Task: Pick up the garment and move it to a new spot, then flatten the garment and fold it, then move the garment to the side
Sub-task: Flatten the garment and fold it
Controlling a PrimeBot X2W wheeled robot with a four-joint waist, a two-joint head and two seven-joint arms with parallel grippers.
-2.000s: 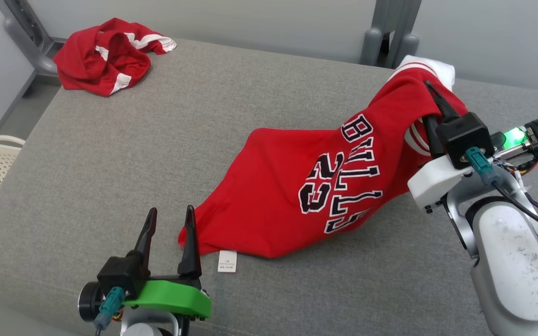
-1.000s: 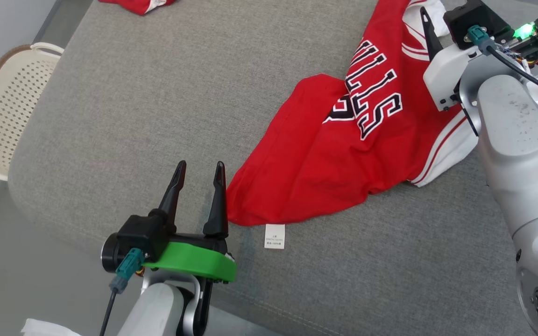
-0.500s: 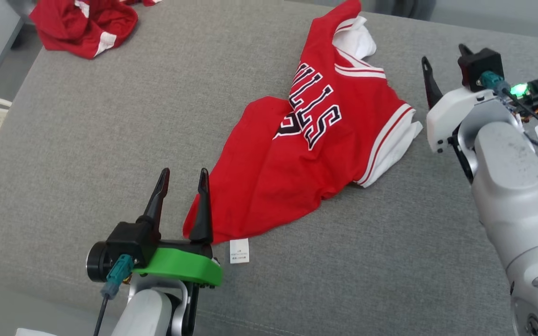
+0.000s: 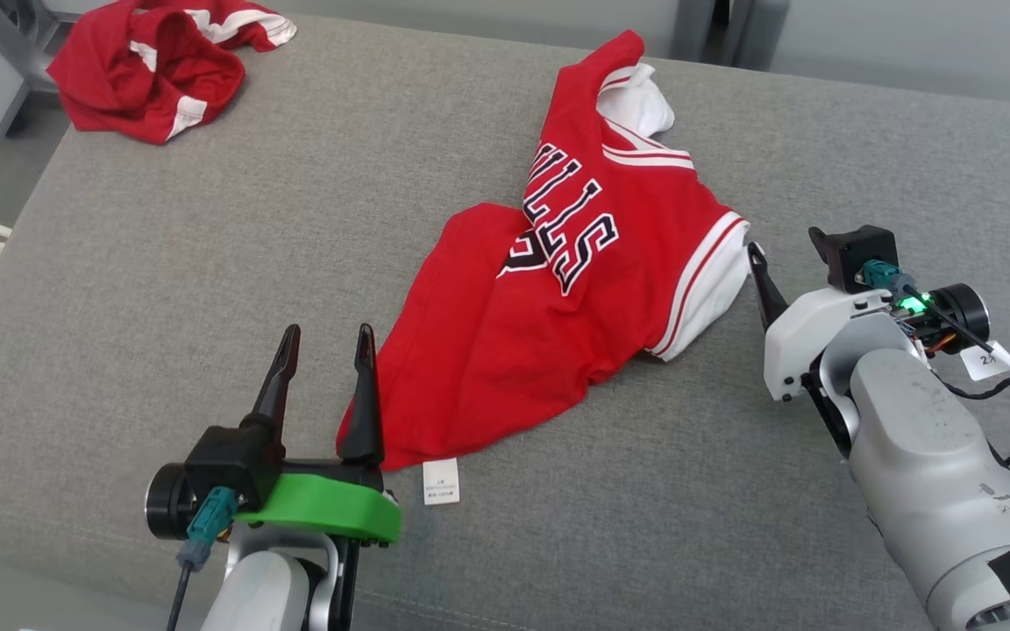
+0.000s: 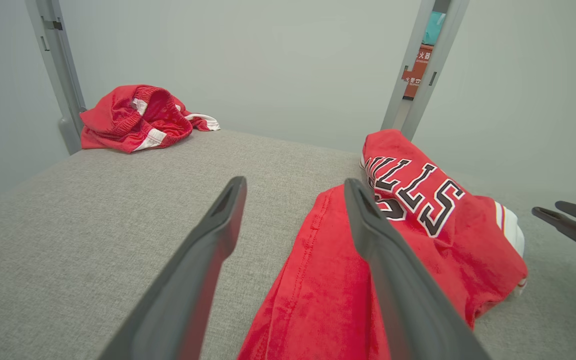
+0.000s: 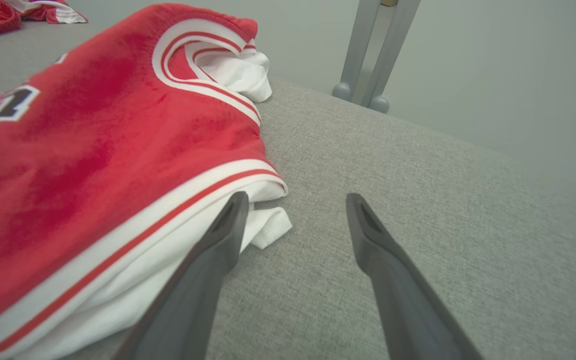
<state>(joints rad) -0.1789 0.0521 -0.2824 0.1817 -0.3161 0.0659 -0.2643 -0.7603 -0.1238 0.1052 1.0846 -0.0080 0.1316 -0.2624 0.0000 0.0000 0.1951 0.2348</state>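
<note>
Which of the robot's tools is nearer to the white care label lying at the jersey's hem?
Left. The left tool is open just beside the care label, at the hem corner of the red Bulls jersey. The right tool is open at the jersey's opposite, white-trimmed side.

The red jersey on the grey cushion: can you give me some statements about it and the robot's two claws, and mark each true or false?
1. The red jersey lies rumpled on the grey cushion, in neither gripper's grasp. True.
2. The right gripper is clamped on the jersey. False: it is open, beside the jersey's edge.
3. The left gripper is open at the jersey's lower corner. True.
4. The other red garment lies on top of the jersey. False: it lies apart, at the cushion's far left corner.
</note>
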